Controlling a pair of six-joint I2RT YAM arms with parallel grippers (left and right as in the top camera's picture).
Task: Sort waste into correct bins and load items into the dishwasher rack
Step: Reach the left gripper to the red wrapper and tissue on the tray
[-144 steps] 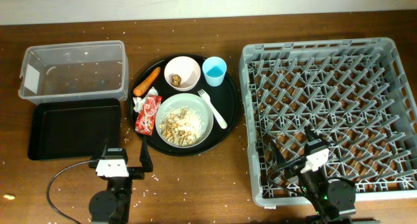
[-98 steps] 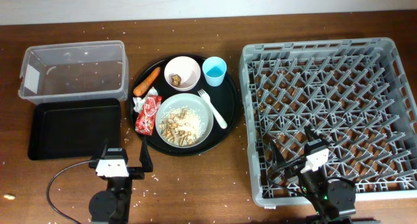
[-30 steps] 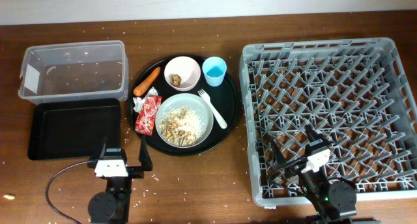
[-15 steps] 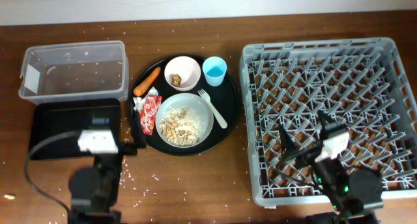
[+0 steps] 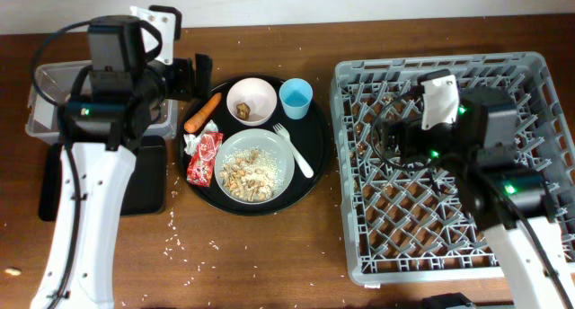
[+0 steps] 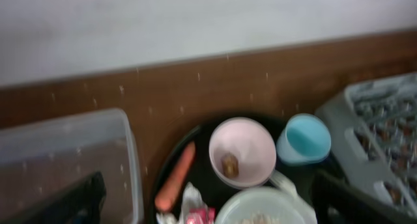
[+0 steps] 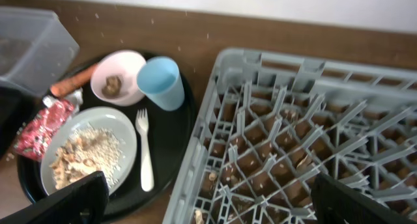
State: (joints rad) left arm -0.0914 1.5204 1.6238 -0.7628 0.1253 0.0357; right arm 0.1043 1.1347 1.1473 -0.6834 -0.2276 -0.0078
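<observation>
Print on red snack wrapper [image 5: 205, 156] illegible; left hand [image 6: 208, 185] and right hand [image 7: 210, 185] spread.

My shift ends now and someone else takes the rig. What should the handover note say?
Left gripper: open, holding nothing, raised near the clear tub.
Right gripper: open, holding nothing, over the rack.
Carrot, napkin, wrapper, white bowl, grey-green bowl with rice and scraps, blue cup and fork all sit on the round tray.
Done: nothing; the rack holds no dishes.
Left: waste into the tub and the black tray, dishes into the rack.
</observation>
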